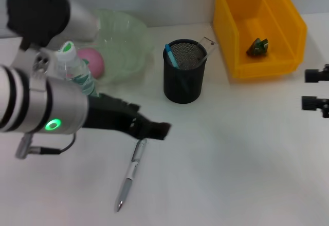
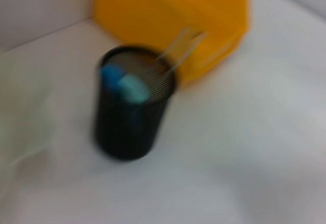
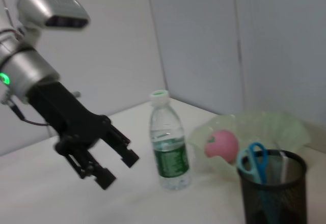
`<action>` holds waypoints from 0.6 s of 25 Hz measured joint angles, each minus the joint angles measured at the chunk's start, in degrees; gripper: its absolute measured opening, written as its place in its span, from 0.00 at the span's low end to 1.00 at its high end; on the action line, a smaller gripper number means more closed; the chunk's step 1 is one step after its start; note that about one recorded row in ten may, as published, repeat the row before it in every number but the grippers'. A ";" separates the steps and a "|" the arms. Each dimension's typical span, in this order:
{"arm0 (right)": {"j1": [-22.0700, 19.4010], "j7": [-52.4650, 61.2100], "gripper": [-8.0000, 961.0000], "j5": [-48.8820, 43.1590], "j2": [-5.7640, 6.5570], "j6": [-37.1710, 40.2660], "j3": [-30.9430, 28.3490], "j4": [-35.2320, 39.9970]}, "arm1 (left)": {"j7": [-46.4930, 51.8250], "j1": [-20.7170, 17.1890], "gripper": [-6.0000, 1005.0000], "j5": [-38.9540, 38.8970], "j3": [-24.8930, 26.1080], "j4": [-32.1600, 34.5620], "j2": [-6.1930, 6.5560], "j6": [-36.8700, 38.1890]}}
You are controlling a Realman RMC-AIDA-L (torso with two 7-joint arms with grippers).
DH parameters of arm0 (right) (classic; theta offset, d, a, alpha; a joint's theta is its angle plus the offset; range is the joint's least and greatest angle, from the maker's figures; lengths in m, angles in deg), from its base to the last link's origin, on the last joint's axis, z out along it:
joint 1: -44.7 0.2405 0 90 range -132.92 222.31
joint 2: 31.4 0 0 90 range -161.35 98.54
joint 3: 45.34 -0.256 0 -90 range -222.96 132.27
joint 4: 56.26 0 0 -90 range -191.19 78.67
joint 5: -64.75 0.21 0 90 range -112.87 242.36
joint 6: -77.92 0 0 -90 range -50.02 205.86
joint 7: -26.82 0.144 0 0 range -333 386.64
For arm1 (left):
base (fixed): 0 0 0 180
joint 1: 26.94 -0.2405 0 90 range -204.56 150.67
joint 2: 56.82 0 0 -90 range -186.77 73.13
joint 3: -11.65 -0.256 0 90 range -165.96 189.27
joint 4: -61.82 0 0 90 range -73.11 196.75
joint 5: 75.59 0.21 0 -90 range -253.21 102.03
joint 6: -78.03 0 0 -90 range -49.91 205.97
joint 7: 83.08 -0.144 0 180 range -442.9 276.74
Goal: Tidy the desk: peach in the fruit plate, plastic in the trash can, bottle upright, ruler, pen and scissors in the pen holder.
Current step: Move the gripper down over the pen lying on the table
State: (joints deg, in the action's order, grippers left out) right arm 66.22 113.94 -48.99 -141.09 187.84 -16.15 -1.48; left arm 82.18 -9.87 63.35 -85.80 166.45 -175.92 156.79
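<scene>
Pen [image 1: 130, 175] lies flat on the table [image 1: 231, 159], at 7 o'clock from the pen holder [image 1: 184, 72]. Left hand [image 1: 154, 128] hovers just above its upper end, open, empty. Next: descend, grasp, carry to holder. Right hand [image 1: 316, 90] moving at 3 o'clock.

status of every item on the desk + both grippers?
Clear plastic water bottle: upright.
Pink peach: in green fruit plate.
Blue-handled scissors: in black mesh pen holder.
Clear ruler: in holder.
Silver pen: lying on desk.
Dark plastic scrap: in yellow bin.
Left gripper: open, above pen.
Right gripper: moving.
</scene>
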 joint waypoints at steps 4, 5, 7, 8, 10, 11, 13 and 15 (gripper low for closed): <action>0.03 -0.38 0.79 -1.39 0.50 0.15 -1.88 -0.46 | -0.01 7.32 0.78 -3.07 0.81 -5.28 -0.07 2.45; -0.02 -0.49 0.79 -1.45 0.44 0.11 -1.92 -0.54 | -0.01 7.32 0.77 -3.07 0.81 -5.28 -0.07 2.45; -0.26 -0.60 0.79 -1.49 0.22 -0.21 -1.68 -0.78 | 0.00 9.08 0.76 -2.87 0.87 -7.78 -0.07 3.38; -0.26 -0.60 0.78 -1.49 0.22 -0.21 -1.68 -0.78 | 0.06 11.03 0.75 -2.67 0.44 -9.64 -0.06 4.41; -0.41 -0.66 0.78 -1.52 0.19 -0.41 -1.72 -1.09 | 0.06 13.21 0.74 -1.22 -0.89 -10.53 -0.08 5.97; -0.53 -0.69 0.78 -1.53 0.17 -0.41 -1.83 -1.21 | 0.06 13.99 0.74 -0.19 -1.60 -10.63 -0.07 6.53; -0.73 -0.70 0.78 -1.53 0.08 -0.42 -2.06 -1.25 | 0.05 16.07 0.74 3.28 -3.72 -10.62 -0.07 8.07; -0.70 -0.66 0.78 -1.23 -0.21 -0.33 -2.10 -1.25 | 0.05 17.82 0.74 4.72 -4.60 -11.20 -0.07 9.20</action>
State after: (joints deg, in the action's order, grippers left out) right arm 65.52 113.27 -50.22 -141.30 187.52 -18.26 -2.73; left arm 82.23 7.94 68.08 -90.40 155.25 -176.00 166.00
